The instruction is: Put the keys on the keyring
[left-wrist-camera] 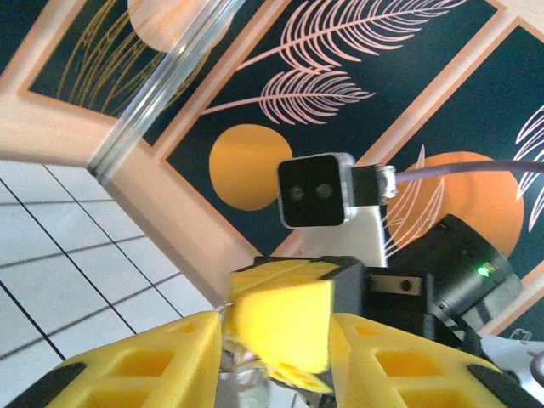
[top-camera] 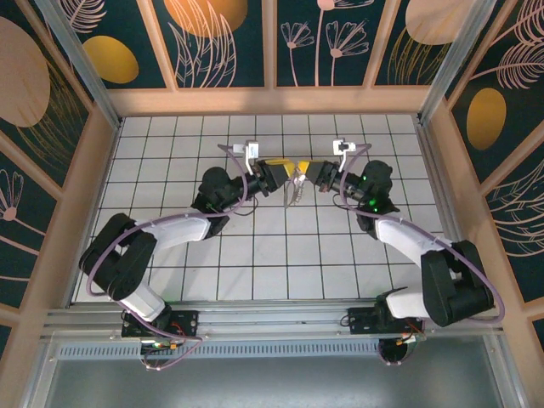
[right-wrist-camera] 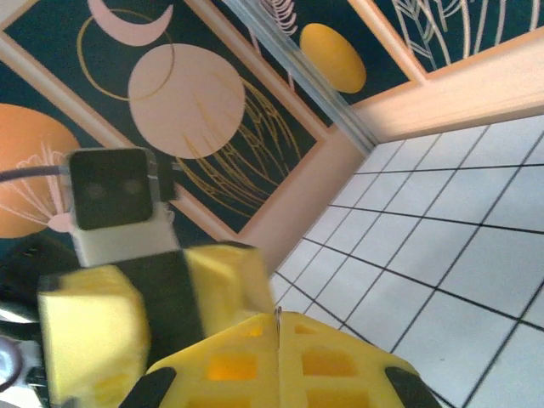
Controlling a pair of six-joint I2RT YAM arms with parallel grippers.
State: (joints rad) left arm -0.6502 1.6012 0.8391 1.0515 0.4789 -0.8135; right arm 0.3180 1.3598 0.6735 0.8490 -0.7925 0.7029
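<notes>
Keyring [top-camera: 291, 197] hangs mid-table [top-camera: 170, 280], toward far edge | right gripper [top-camera: 306, 177] clenched, seemingly on it | left gripper [top-camera: 283, 175] fingers parted | advice: back left away slowly, avoid snagging.

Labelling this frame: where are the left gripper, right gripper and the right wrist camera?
left gripper [top-camera: 287, 171]: top view, yellow fingertips.
right gripper [top-camera: 303, 172]: top view, yellow fingertips.
right wrist camera [left-wrist-camera: 311, 193]: left wrist view, its dark front face.

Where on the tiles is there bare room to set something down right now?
Widest bare patch: the near-centre tiles, between the left arm base and the right arm base. Also the far left corner and the far right corner. Crowded: mid-table, where the left end effector and right end effector meet.
</notes>
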